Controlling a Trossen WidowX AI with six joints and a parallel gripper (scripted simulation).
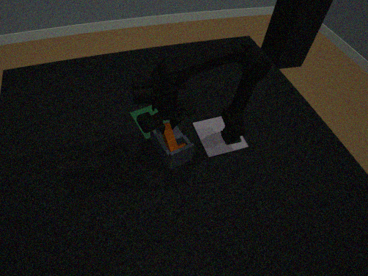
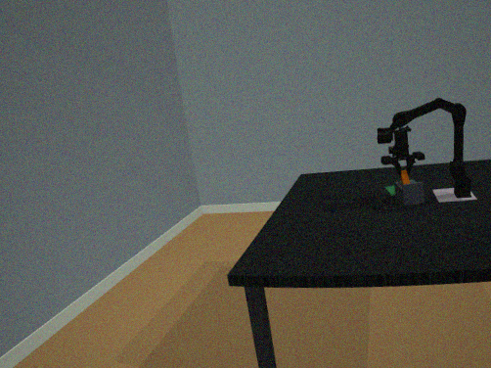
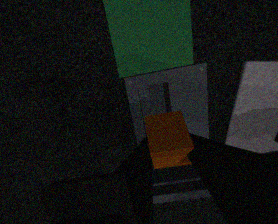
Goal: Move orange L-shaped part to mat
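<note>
The orange part (image 1: 170, 136) (image 2: 405, 176) (image 3: 169, 132) stands steeply tilted over the grey tray (image 1: 181, 158) (image 2: 412, 195) (image 3: 194, 97). Its plain end is up and its L-shaped end is low, at the tray's near end in the top view. I cannot tell whether the low end still touches the pocket. My gripper (image 1: 168, 123) (image 2: 404, 170) (image 3: 164, 139) points down and is shut on the raised end; the dark fingers are hard to make out. The green mat (image 1: 141, 111) (image 2: 390, 189) (image 3: 150, 37) lies beside the tray, partly hidden by the arm in the top view.
A pale sheet (image 1: 213, 148) (image 2: 442, 198) (image 3: 254, 107) lies under the arm's base, on the other side of the tray from the mat in the exterior view. A tall dark block (image 1: 298, 25) stands beyond the table's far corner. The tray's walls rise close around the part's low end.
</note>
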